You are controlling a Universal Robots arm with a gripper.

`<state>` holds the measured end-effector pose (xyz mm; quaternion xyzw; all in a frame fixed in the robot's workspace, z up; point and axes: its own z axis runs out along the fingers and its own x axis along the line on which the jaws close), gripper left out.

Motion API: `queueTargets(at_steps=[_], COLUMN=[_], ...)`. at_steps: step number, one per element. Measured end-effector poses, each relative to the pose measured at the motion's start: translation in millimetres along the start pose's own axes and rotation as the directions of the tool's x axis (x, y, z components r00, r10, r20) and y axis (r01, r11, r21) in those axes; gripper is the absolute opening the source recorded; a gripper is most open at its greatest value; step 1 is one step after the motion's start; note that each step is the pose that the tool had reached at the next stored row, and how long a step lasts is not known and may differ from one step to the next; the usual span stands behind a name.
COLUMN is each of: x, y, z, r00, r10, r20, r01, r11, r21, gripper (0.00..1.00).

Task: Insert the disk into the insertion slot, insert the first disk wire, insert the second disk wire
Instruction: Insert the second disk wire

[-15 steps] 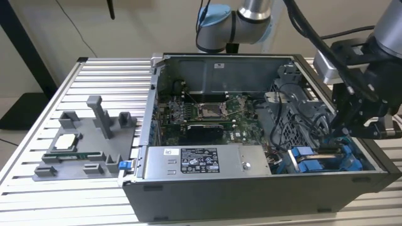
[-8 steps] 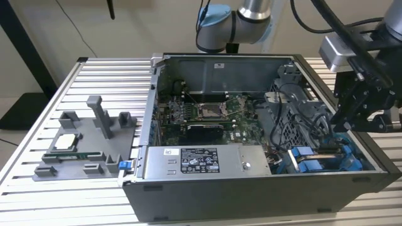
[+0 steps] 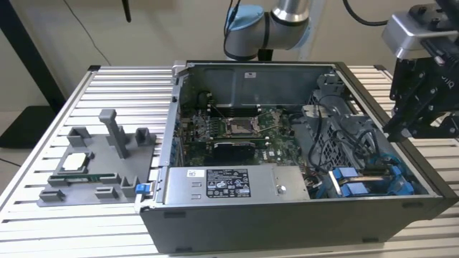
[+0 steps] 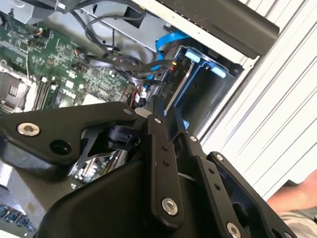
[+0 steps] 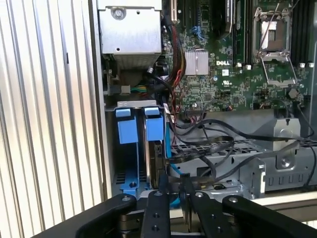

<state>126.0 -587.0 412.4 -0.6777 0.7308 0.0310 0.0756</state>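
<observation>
Disk (image 5: 154,124) seated in insertion slot (image 5: 130,163), fingers (image 5: 157,196) narrowly parted above.

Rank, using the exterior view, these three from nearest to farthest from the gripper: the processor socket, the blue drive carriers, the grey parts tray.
1. blue drive carriers, in the case corner below the gripper.
2. processor socket, mid-motherboard.
3. grey parts tray, outside the case, at the exterior view's left.

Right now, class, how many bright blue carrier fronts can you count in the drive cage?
2. Side by side in the first wrist view: one blue carrier front nearer the case wall, the other blue front beside it toward the motherboard. More may be hidden.
</observation>
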Motion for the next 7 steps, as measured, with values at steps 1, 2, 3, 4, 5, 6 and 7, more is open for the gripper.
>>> queueTargets(at_steps=[1, 2, 3, 4, 5, 6, 7], x=[-0.3, -0.4, -0.4, -0.4, -0.4, -0.4, -0.4], y=[-0.6, -0.7, -0.7, -0.8, -0.8, -0.8, -0.8], z=[-2.1, -2.2, -2.2, -2.3, -2.3, -2.3, -2.3], r00=[1.0000, 1.0000, 1.0000, 1.0000, 1.0000, 1.0000, 1.0000], r10=[0.000, 0.000, 0.000, 0.000, 0.000, 0.000, 0.000], r20=[0.0001, 0.0003, 0.0003, 0.0001, 0.0000, 0.0000, 0.0001], r01=[0.000, 0.000, 0.000, 0.000, 0.000, 0.000, 0.000], r11=[1.0000, 1.0000, 1.0000, 1.0000, 1.0000, 1.0000, 1.0000], r21=[-0.0004, -0.0006, -0.0009, -0.0013, -0.0017, -0.0017, -0.0018], gripper=[1.00, 1.00, 1.00, 1.00, 1.00, 1.00, 1.00])
